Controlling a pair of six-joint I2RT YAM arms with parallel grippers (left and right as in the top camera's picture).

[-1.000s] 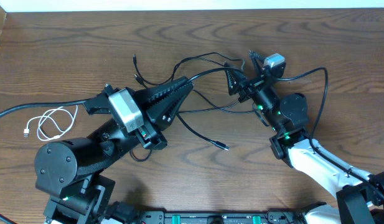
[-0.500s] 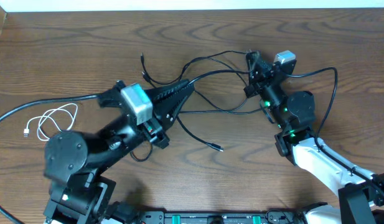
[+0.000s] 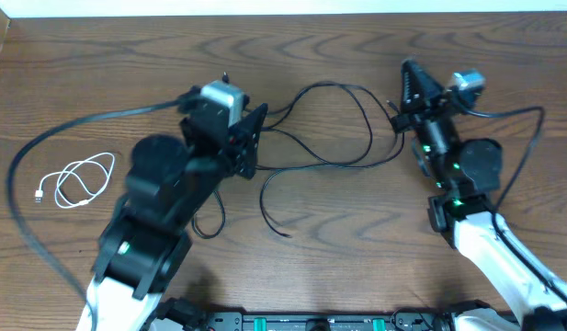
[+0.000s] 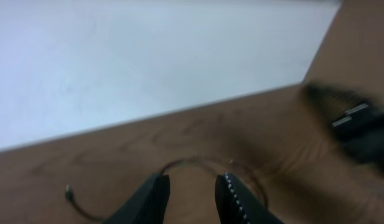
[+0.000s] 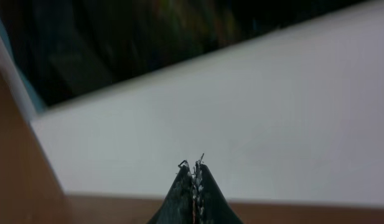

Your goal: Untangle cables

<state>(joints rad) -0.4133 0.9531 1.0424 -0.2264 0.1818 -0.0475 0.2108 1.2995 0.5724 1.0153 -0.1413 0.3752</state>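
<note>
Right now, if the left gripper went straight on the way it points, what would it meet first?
Can't say for sure; depth is unclear, so the left gripper might meet the black cable loop on the table or might pass above it.

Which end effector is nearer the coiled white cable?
Left. The left end effector sits right of the white cable; the right end effector is far beyond, past the black cables.
</note>
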